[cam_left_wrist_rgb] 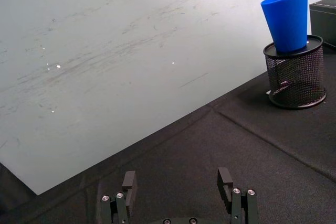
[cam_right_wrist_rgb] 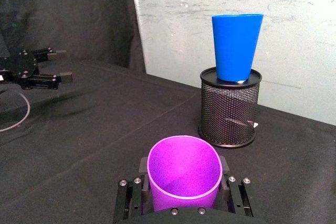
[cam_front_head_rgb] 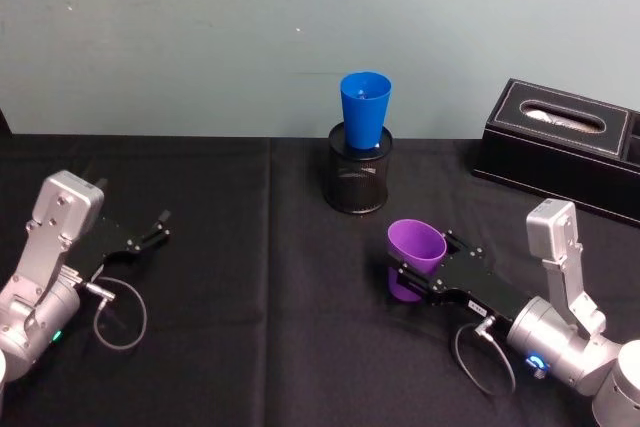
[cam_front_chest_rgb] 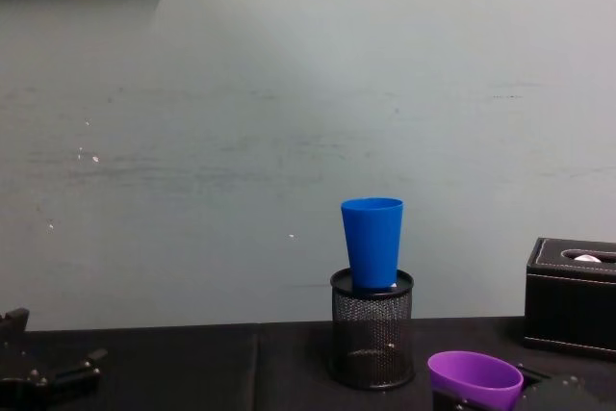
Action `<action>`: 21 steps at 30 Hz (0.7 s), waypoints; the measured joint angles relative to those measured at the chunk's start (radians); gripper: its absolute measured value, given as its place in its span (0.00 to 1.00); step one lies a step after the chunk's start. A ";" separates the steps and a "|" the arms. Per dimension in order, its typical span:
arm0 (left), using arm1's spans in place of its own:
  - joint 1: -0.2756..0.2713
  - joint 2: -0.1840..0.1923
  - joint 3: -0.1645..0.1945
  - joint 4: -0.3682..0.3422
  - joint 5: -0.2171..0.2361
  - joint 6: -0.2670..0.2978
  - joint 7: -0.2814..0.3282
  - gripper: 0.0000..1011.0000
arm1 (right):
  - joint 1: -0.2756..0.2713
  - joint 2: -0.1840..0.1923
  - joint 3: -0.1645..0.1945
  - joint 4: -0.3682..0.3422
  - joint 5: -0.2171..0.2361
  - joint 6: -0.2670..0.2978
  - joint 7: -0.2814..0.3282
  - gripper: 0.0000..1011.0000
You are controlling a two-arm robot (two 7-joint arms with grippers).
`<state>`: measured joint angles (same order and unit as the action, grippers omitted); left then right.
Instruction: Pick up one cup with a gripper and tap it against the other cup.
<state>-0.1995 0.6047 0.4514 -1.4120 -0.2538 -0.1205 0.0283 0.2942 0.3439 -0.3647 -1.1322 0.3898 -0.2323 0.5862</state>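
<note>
One blue cup (cam_front_head_rgb: pixel 364 107) standing on one mesh holder (cam_front_head_rgb: pixel 358 185); one purple cup (cam_front_head_rgb: pixel 414 244) right of holder, nearer robot, clamped in right pincer (cam_front_head_rgb: pixel 428 259). Its white label (cam_front_head_rgb: pixel 475 304) illegible. Far left of holder, left pincer (cam_front_head_rgb: pixel 160 227) wide.

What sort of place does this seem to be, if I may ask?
Probably a robot test bench set up like a desk: black-clothed table against a bare wall, mesh pen holder with the blue cup on it, tissue box. The right gripper holds the purple cup; the left gripper idles far left.
</note>
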 joint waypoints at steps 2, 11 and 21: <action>0.000 0.000 0.000 0.000 0.000 0.000 0.000 1.00 | 0.000 -0.001 -0.001 0.001 0.000 0.001 0.001 0.72; 0.000 0.000 0.000 0.000 0.000 0.000 0.000 1.00 | 0.002 -0.003 -0.004 0.005 0.001 0.003 0.003 0.72; 0.000 0.000 0.000 0.000 0.000 0.000 0.000 1.00 | 0.001 -0.003 -0.004 0.004 0.001 0.004 0.003 0.72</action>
<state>-0.1995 0.6047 0.4514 -1.4120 -0.2539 -0.1205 0.0283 0.2951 0.3411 -0.3685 -1.1280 0.3912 -0.2286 0.5888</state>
